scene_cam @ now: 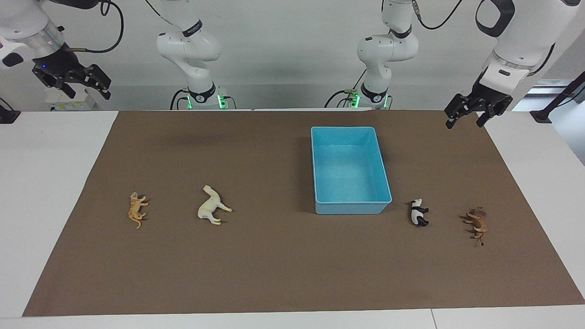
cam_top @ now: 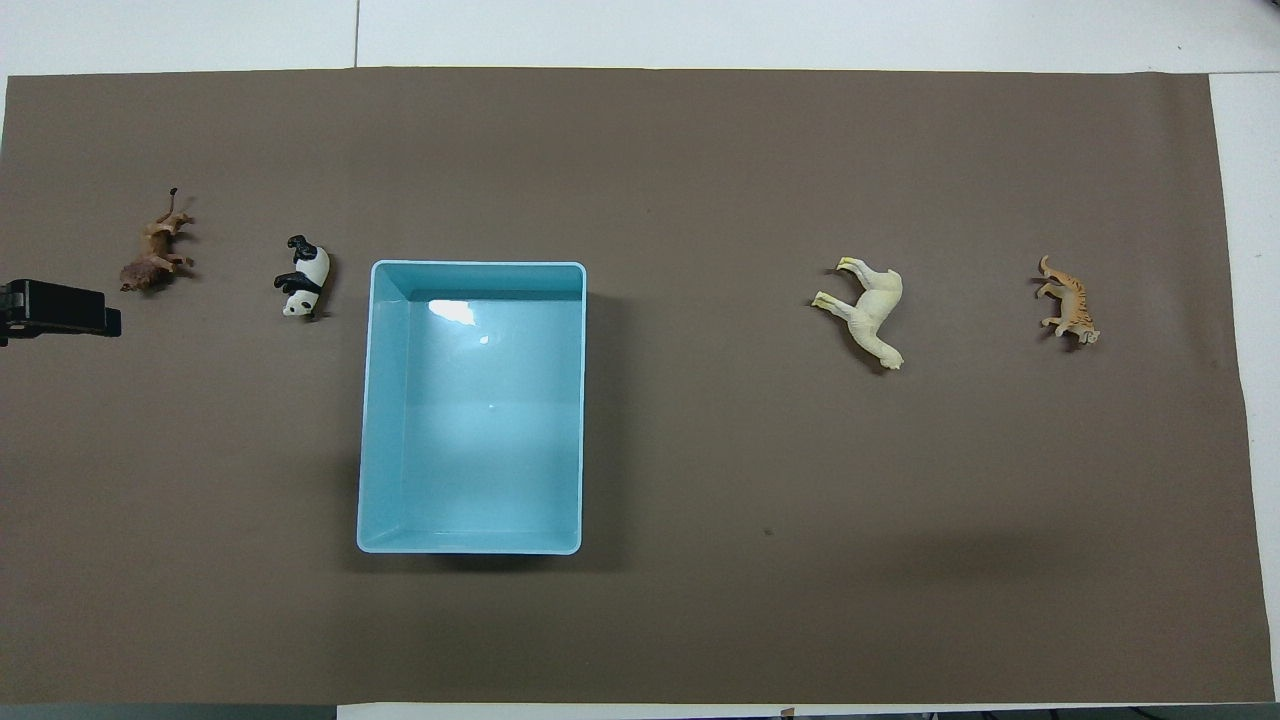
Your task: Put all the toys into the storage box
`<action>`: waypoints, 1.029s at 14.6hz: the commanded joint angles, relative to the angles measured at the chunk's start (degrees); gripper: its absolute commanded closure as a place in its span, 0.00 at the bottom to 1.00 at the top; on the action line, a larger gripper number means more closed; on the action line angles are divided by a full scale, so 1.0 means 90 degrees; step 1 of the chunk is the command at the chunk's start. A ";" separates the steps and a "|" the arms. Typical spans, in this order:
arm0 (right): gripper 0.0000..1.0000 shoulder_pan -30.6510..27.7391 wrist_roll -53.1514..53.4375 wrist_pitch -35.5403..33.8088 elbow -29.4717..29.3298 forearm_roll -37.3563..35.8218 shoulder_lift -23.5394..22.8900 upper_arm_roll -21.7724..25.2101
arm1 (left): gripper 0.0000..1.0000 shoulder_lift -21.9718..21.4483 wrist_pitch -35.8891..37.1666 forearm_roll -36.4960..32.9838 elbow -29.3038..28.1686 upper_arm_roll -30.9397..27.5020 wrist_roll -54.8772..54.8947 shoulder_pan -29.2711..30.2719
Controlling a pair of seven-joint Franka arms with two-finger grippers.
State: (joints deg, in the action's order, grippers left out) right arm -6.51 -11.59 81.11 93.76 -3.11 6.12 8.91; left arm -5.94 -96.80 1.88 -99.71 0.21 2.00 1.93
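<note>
The light blue storage box [scene_cam: 349,208] [cam_top: 584,400] stands empty on the brown mat. The panda [scene_cam: 417,213] [cam_top: 305,276] and the brown horned animal [scene_cam: 476,224] [cam_top: 155,257] lie on their sides beside it, toward the left arm's end. Toward the right arm's end lie the cream-white horse [scene_cam: 211,206] [cam_top: 872,310] and the orange tiger [scene_cam: 136,209] [cam_top: 1068,300]. My left gripper [scene_cam: 465,124] hangs open and empty over the mat's corner; one of its fingers [cam_top: 62,308] shows in the overhead view. High over the white table, my right gripper [scene_cam: 87,93] is open and empty.
The brown mat [scene_cam: 274,265] covers most of the white table [scene_cam: 41,183]. Both arm bases [scene_cam: 201,96] stand at the robots' edge, with cables hanging above. A black clamp [scene_cam: 7,114] sits at the table's corner.
</note>
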 commanded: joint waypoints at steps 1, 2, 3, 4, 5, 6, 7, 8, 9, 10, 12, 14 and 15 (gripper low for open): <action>0.00 -0.0048 -0.0031 0.1130 0.1259 -0.0084 0.0530 -0.0034 | 0.00 -0.0111 -0.0035 0.0084 -0.0112 -0.0004 0.0080 0.0020; 0.00 -0.0048 -0.0031 0.1405 0.1494 -0.0075 0.0531 -0.0034 | 0.00 -0.0111 -0.0026 0.0084 -0.0112 -0.0004 0.0080 0.0020; 0.00 -0.0058 -0.0021 0.1630 0.1661 -0.0075 0.0483 -0.0034 | 0.00 -0.0102 -0.0084 0.0084 -0.0083 -0.0004 0.0080 0.0011; 0.00 -0.0058 -0.0021 0.1874 0.1836 -0.0084 0.0453 -0.0034 | 0.00 -0.0082 -0.0142 0.0075 -0.0073 0.0025 0.0100 -0.0018; 0.00 -0.0067 -0.0031 0.2147 0.2031 -0.0084 0.0395 -0.0034 | 0.00 -0.0101 -0.0017 0.0075 -0.0083 0.0054 0.0081 -0.0028; 0.00 -0.0077 -0.0031 0.2401 0.2207 -0.0075 0.0346 -0.0034 | 0.00 -0.0121 0.0061 0.0075 -0.0131 0.0055 0.0090 -0.0038; 0.00 -0.0087 -0.0040 0.2607 0.2316 -0.0084 0.0249 -0.0034 | 0.00 -0.0140 0.0198 0.0075 -0.0132 0.0055 0.0081 -0.0029; 0.00 -0.0087 -0.0040 0.2841 0.2413 -0.0084 0.0132 -0.0034 | 0.00 -0.0150 0.0160 0.0075 -0.0151 0.0055 0.0109 -0.0038; 0.00 -0.0097 -0.0040 0.3056 0.2482 -0.0084 -0.0014 -0.0034 | 0.00 -0.0141 0.0015 0.0075 -0.0151 0.0055 0.0081 -0.0029; 0.00 -0.0097 -0.0031 0.3222 0.2492 -0.0084 -0.0180 -0.0034 | 0.00 -0.0141 -0.0315 0.0075 -0.0238 0.0055 0.0138 -0.0029; 0.00 -0.0097 -0.0040 0.3710 0.2492 -0.0084 -0.0590 -0.0043 | 0.00 -0.0131 -0.1038 0.0075 -0.0648 0.0093 0.0139 -0.0106; 0.00 -0.0010 -0.0031 0.4392 0.2492 -0.0084 -0.0981 -0.0043 | 0.00 0.0092 -0.1556 0.0075 -0.0795 0.0094 0.0149 -0.0136; 0.00 0.0030 -0.0031 0.4705 0.2492 -0.0084 -0.1128 -0.0053 | 0.00 0.0268 -0.1888 0.0075 -0.0825 0.0094 0.0149 -0.0126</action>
State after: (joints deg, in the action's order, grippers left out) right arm -6.40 -11.62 118.74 116.29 -3.11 -1.26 8.88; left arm -5.25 -108.28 1.88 -105.03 1.61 2.42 1.54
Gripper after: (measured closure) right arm 0.000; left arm 0.000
